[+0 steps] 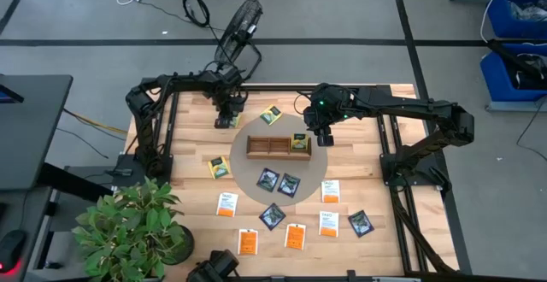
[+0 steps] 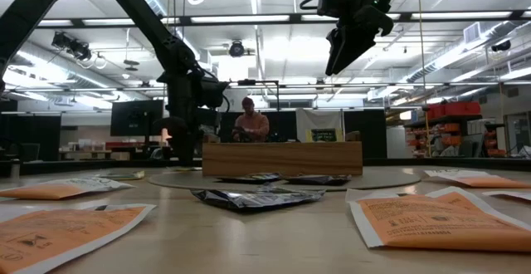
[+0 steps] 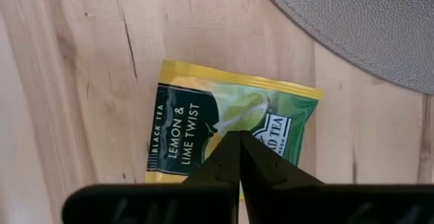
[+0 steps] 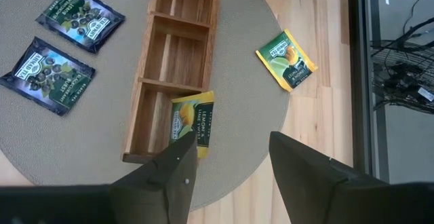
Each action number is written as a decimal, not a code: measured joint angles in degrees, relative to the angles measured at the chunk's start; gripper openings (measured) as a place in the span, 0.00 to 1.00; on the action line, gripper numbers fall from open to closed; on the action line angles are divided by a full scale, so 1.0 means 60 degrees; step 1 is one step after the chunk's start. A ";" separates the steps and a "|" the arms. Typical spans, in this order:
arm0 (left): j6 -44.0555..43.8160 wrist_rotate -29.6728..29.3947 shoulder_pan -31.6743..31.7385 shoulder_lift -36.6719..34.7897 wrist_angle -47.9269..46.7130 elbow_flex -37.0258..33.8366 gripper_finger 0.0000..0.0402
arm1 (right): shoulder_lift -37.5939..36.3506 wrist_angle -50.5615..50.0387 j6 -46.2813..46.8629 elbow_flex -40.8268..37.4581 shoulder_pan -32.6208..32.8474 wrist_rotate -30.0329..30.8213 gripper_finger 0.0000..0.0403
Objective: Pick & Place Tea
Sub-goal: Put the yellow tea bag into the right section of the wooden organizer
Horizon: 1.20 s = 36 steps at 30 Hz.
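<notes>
On the light wooden table (image 1: 359, 158), small flat square tea packets (image 1: 226, 203) lay scattered: orange-and-white ones along the near edge, dark blue ones on and beside the round grey mat (image 1: 312, 184), and yellow-green ones toward the far side. One yellow-green packet (image 4: 192, 123) leaned in the end compartment of the long wooden tray (image 4: 178, 61), partly over its rim, and another (image 4: 285, 58) lay flat at the mat's edge. The left gripper (image 1: 226, 116) was down at the far left of the table, its fingers (image 3: 239, 157) pressed together over a yellow-green packet (image 3: 224, 125) printed "Lemon & Lime Twist"; whether any of the foil was pinched between them I could not tell. The right gripper (image 4: 227, 157) hung above the tray's right end with its fingers apart and nothing between them. A potted plant (image 1: 132, 224) stood at the near left corner, and a fan (image 1: 239, 30) and cables lay on the grey floor beyond. Only the low view showed the room behind: ceiling lights, shelving, and a seated person (image 2: 250, 123) past the tray. Only the left wrist view made the packet's lettering readable, while the right wrist view showed the tray's empty compartments most clearly.
</notes>
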 joint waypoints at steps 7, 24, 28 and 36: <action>-0.0242 -0.0396 -0.0156 -0.0660 0.0254 -0.0100 0.01 | 0.0000 0.0001 -0.0004 0.0000 -0.0002 0.0000 0.48; -0.0277 -0.0974 0.0197 -0.1043 0.0915 -0.0073 0.41 | 0.0000 -0.0003 -0.0032 0.0000 -0.0002 -0.0001 0.48; -0.0212 -0.0830 0.0491 -0.1041 0.0958 -0.0062 0.51 | 0.0000 -0.0003 -0.0033 0.0000 -0.0002 -0.0004 0.48; -0.0965 -0.0321 0.0837 -0.1014 0.0819 -0.0051 0.54 | 0.0000 0.0005 -0.0056 0.0000 -0.0002 -0.0004 0.48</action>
